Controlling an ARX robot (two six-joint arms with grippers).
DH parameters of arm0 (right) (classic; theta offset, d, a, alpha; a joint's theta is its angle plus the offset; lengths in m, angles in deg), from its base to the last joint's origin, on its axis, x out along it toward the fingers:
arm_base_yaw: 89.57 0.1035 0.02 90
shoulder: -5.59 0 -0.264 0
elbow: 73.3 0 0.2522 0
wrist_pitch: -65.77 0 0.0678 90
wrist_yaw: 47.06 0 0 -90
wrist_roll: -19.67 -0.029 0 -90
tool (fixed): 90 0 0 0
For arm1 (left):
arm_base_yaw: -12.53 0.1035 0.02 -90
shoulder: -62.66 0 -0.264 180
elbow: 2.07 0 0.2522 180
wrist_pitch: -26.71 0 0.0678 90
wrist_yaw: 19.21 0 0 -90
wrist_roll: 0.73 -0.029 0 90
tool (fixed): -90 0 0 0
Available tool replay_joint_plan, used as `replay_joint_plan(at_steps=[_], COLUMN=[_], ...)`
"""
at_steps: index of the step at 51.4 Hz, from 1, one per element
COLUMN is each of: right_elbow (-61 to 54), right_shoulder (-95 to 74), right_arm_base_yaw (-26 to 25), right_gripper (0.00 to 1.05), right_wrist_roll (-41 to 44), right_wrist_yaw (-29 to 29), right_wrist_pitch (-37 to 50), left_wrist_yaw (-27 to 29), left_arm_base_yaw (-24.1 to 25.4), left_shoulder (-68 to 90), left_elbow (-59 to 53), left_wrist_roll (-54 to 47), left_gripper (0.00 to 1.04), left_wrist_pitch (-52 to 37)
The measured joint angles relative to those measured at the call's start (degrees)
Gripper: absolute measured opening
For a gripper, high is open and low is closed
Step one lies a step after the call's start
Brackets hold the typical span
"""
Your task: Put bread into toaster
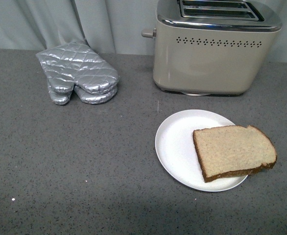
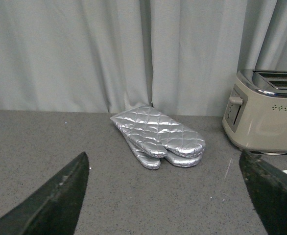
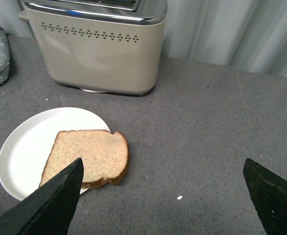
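Soft, even light falls from above in all three views, bright enough to show sharply the speckle of the desk [image 1: 84,171]. Glare streaks the chrome top of the toaster [image 1: 207,58]. Shadows are faint: a thin dark line under the toaster, a soft one beneath the oven mitts [image 1: 77,73], and a dimmer band along the desk's near edge. The left hand [image 2: 163,156] and right hand [image 3: 163,164] show only as near-black, soft-edged shapes.

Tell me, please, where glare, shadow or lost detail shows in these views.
Front view: soft light, bright streaks on the beige toaster's chrome top. Left wrist view: the silver quilted oven mitt glints, the left gripper's fingers near-black. Right wrist view: the tan bread slice sharp, the right gripper's fingers equally dark.
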Motion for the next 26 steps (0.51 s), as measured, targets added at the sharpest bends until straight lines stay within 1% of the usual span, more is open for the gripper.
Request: replay_joint_plan(at_steps=[2, 5, 9, 12, 20, 23, 26], right_elbow=[1.66, 5.49, 9.4, 12.37, 19.65, 23.12, 25.38], right_shoulder=[-7.76, -19.43, -30.75, -37.7, -51.89, -57.66, -61.83], right_arm_base_yaw=[-1.09, -2.51, -3.96, -4.94, -7.1, -7.54, -7.61], right_gripper=[0.95, 0.95, 0.95, 0.95, 0.95, 0.95, 0.95], right_wrist_roll=[-0.7, -1.92, -2.8, -2.99, -4.26, -5.2, -6.38], right_wrist_yaw=[-1.44, -4.28, -7.15, -8.94, -12.76, -15.32, -16.66], right_wrist_pitch=[4.79, 7.32, 7.08, 5.29, 3.65, 2.4, 2.12], left_wrist_yaw=[0.0, 0.0, 0.0, 0.0, 0.0, 0.0, 0.0], left_arm_base_yaw=[0.0, 0.0, 0.0, 0.0, 0.0, 0.0, 0.0], left_shoulder=[0.0, 0.0, 0.0, 0.0, 0.0, 0.0, 0.0], left_elbow=[0.0, 0.0, 0.0, 0.0, 0.0, 0.0, 0.0], left_wrist_roll=[-0.02, -0.13, -0.13, -0.13, -0.13, -0.13, -0.13], left_gripper=[1.0, 0.97, 0.98, 0.98, 0.98, 0.98, 0.98], left_wrist_pitch=[0.0, 0.0, 0.0, 0.0, 0.0, 0.0, 0.0])
